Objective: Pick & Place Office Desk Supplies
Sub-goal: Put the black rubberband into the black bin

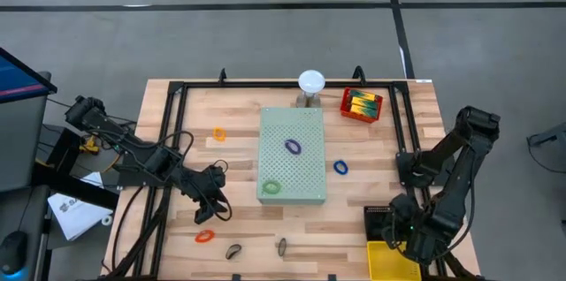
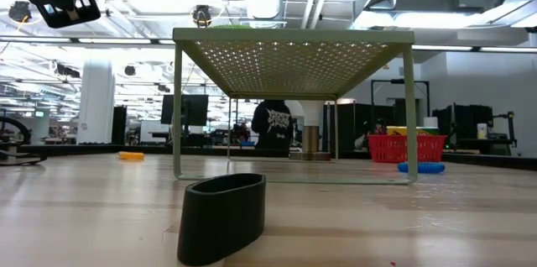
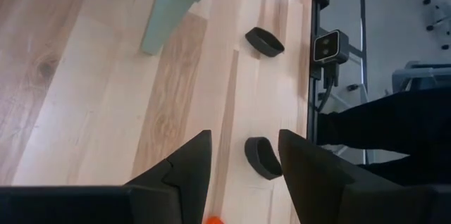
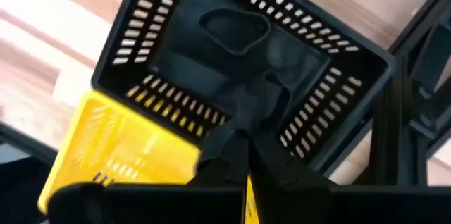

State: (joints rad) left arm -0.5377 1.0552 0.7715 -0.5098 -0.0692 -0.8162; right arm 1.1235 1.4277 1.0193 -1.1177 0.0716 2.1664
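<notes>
Near the surface's front-left | left claw (image 3: pixel 243 160) spread over a dark oval band loop (image 3: pixel 262 157) | risk: fingers nudge it away | right claw (image 4: pixel 236 150) pressed together above black basket (image 4: pixel 232 69)

A pale-green perforated board (image 1: pixel 293 155) stands on legs mid-table (image 1: pixel 239 219), with a white dome (image 1: pixel 310 80) behind it. Black (image 4: pixel 232 62) and yellow (image 4: pixel 120 143) baskets sit together.

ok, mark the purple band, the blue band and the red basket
purple band (image 1: pixel 293 147), high view, on the near side of the loop, lying on the perforated board.
blue band (image 1: pixel 340 168), high view, on the loop's rim.
red basket (image 1: pixel 352 113), high view, on its near wall.
</notes>
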